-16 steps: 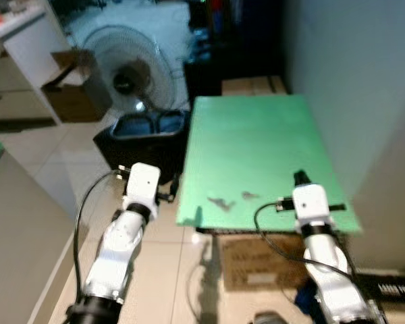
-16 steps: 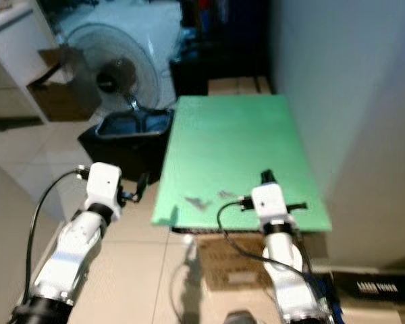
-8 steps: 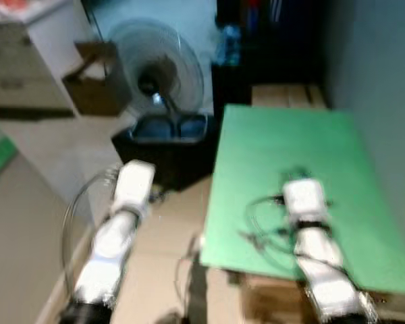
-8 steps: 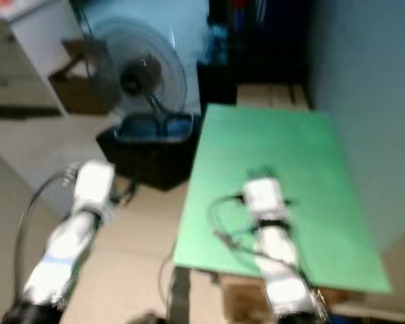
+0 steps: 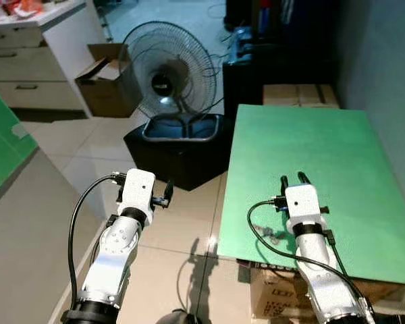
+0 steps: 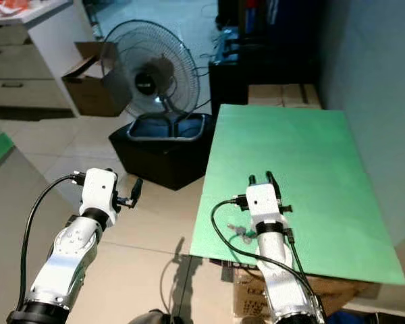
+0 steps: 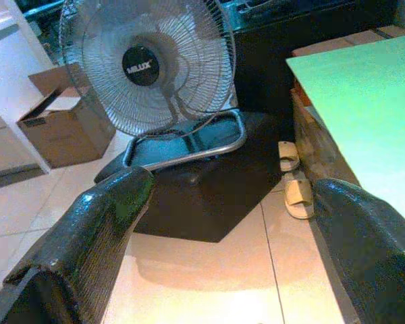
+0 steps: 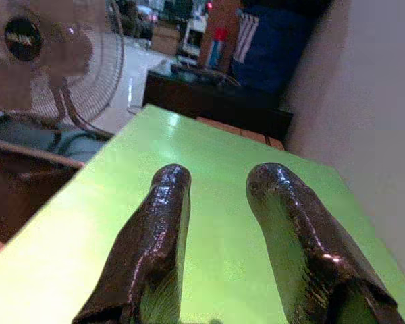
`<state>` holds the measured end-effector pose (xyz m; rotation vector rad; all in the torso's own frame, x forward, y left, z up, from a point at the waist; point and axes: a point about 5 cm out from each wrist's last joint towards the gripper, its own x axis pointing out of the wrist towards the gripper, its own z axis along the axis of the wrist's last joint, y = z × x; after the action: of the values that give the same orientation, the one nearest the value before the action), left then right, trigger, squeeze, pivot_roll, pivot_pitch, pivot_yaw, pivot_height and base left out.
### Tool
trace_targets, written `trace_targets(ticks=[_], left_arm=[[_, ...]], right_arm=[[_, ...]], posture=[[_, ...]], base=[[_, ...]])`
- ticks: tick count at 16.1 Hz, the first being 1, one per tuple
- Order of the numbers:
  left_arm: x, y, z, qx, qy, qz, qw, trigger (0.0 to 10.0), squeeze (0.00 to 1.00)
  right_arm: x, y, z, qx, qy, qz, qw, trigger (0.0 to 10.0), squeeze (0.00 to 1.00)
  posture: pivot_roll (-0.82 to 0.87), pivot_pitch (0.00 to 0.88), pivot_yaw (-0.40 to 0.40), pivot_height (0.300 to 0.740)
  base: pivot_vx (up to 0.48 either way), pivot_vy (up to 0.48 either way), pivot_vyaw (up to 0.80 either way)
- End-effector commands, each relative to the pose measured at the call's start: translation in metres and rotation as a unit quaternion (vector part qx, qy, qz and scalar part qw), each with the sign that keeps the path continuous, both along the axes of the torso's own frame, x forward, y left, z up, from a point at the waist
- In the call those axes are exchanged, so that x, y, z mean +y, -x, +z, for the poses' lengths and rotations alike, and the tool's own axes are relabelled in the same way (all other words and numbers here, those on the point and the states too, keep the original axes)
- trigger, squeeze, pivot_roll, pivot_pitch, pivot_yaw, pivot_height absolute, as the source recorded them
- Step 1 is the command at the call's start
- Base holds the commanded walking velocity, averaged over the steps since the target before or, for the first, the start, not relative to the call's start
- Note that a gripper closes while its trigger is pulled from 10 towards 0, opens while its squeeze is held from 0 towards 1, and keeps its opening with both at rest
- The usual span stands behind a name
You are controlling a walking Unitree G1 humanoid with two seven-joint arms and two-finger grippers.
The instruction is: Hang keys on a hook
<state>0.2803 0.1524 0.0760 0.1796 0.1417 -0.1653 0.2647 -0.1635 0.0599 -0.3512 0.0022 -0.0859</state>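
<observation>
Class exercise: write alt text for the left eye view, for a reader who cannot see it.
The robot's right gripper hovers over a green table, its fingers slightly apart, with the keys lying on the table's near edge beside that arm. The left gripper is held over the tiled floor, near a standing fan and a black bin.

Green tabletop [image 5: 304, 155] rests on cardboard boxes [image 5: 277, 297]. Keys [image 5: 268, 233] lie near its front edge

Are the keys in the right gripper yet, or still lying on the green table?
Still lying there. The keys rest on the green table near its front edge, beside the right gripper, which holds nothing.
</observation>
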Motion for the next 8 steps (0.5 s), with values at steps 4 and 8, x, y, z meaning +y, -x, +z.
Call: trace_targets(ticks=[4, 8], left_arm=[[0.01, 0.003, 0.004, -0.001, -0.018, -0.007, 1.0, 10.0, 0.0], [0.025, 0.016, 0.008, 0.009, -0.044, -0.017, 0.999, 10.0, 0.0]], right_arm=[[-0.007, -0.019, -0.013, 0.043, -0.045, -0.07, 0.996, 10.0, 0.0], [-0.006, -0.058, -0.006, 0.066, -0.061, -0.104, 0.991, 10.0, 0.0]], posture=[[-0.22, 0.0, 0.17, 0.713], [-0.16, 0.0, 0.195, 0.713]], base=[[0.0, 0.0, 0.0], [0.0, 0.0, 0.0]])
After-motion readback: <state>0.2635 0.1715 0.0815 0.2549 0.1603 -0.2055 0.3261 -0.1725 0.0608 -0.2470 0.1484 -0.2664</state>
